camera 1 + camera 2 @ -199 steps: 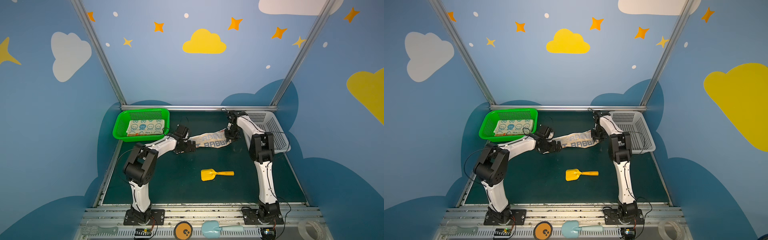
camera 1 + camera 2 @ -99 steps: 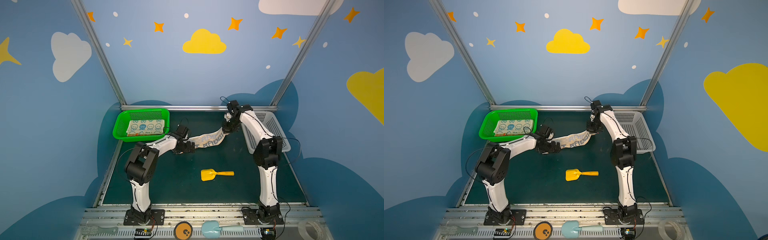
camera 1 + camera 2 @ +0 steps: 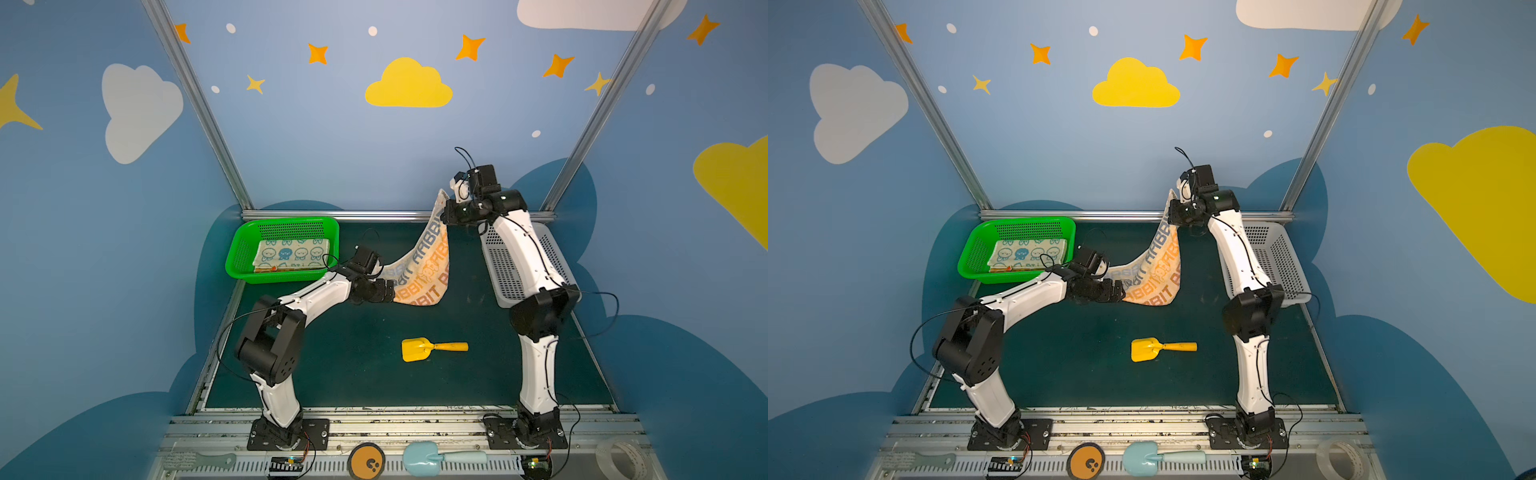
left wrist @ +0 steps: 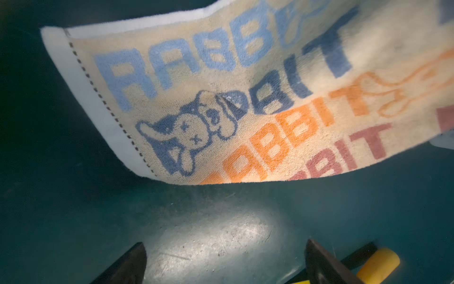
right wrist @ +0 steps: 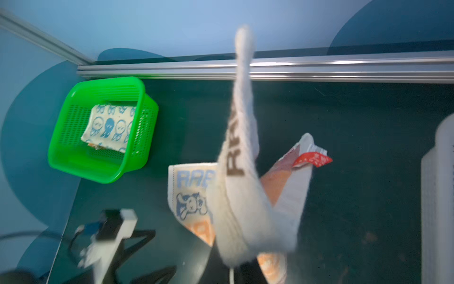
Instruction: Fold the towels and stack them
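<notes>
High at centre right of a top view, the right gripper point(image 3: 446, 208) pinches a corner of the lettered towel point(image 3: 428, 266), the cloth hanging down-left. Beside its lower edge the left gripper point(image 3: 388, 289) gapes wide, empty.

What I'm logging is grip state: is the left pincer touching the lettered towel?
Apart. The left wrist view shows the left pincer open, with bare table between its fingertips and the lettered towel.

A robot-lab test booth — starry blue wall panels point(image 3: 332, 145) and aluminium posts point(image 3: 201, 108) enclose a green mat point(image 3: 353, 374), robot arms point(image 3: 316, 291) bolted along its front.
</notes>
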You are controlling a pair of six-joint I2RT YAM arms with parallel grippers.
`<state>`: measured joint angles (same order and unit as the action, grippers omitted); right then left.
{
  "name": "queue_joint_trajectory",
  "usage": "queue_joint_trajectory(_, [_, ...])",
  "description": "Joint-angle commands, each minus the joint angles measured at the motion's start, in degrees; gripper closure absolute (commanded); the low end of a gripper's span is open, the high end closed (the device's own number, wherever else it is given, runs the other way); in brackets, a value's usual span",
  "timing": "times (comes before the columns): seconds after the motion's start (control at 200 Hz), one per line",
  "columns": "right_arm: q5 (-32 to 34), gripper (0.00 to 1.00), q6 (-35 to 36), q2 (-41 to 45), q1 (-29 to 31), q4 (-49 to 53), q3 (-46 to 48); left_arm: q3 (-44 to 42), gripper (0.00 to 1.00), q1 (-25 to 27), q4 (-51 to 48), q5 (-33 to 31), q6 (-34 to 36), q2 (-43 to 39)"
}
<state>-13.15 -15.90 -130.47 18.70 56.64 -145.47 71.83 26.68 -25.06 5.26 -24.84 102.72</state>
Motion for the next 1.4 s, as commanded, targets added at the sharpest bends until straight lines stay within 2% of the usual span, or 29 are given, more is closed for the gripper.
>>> queue_joint_trajectory(0.0, [0.4, 1.00, -1.3, -10.2, -1.1, 1.7, -8.1, 1.0, 0.01, -0.1, -1.0, 0.8, 0.0, 1.7])
queue_joint_trajectory(0.08, [1.7, 1.00, -2.5, -16.2, -2.4, 2.1, -13.4, 1.6, 0.01, -0.1, -1.4, 1.1, 0.1, 2.2])
queue_joint_trajectory(0.235, [4.3, 1.00, -3.5, -17.2, -4.3, -1.9, -7.8, 1.8, 0.01, -0.4, -2.2, 0.0, 0.8, 1.8])
queue_joint_trajectory(0.26, [4.2, 0.93, -3.4, -17.2, -4.6, -1.9, -7.7, 1.9, 0.01, -0.5, -2.3, 0.0, 0.8, 1.8])
queue_joint_trajectory(0.37, [3.1, 0.50, -2.2, -15.6, -5.2, -0.3, -7.5, 2.6, 0.01, -0.9, -2.1, 0.7, 0.8, 2.8])
queue_joint_trajectory(0.511, [1.8, 0.20, 0.0, -7.9, -4.9, 0.1, -0.1, 4.3, 0.01, -1.2, -3.0, 0.4, 1.0, 4.9])
queue_joint_trajectory(0.561, [0.5, 0.15, 1.0, -4.1, -4.4, -0.3, 4.7, 5.0, 0.01, -1.7, -3.5, 0.5, 1.1, 5.2])
queue_joint_trajectory(0.646, [-2.2, 0.14, 2.9, 1.9, -2.8, -0.2, 14.0, 5.0, 0.01, -2.3, -3.5, 0.2, 1.1, 3.8])
queue_joint_trajectory(0.766, [-0.6, 0.14, 3.7, 9.0, 1.0, -1.0, 27.6, 3.3, 0.01, -4.1, -2.7, 0.7, 0.2, 0.7])
queue_joint_trajectory(0.921, [-1.5, 0.20, 4.8, 13.7, 5.3, -3.2, 39.2, 0.1, 0.01, -6.4, -0.4, 2.8, -1.3, -2.2])
queue_joint_trajectory(1.056, [1.1, 0.28, 7.2, 13.7, 9.8, -3.1, 42.7, -3.0, 0.01, -7.7, 2.2, 3.5, -3.7, -4.4])
queue_joint_trajectory(1.236, [5.1, 0.39, 9.0, 7.8, 14.5, 2.6, 39.3, -7.0, 0.01, -10.2, 5.6, 5.2, -6.3, -7.7])
queue_joint_trajectory(1.397, [10.2, 0.40, 10.8, 4.6, 17.9, 1.4, 39.4, -8.4, 0.01, -11.1, 5.9, 5.5, -6.7, -9.5])
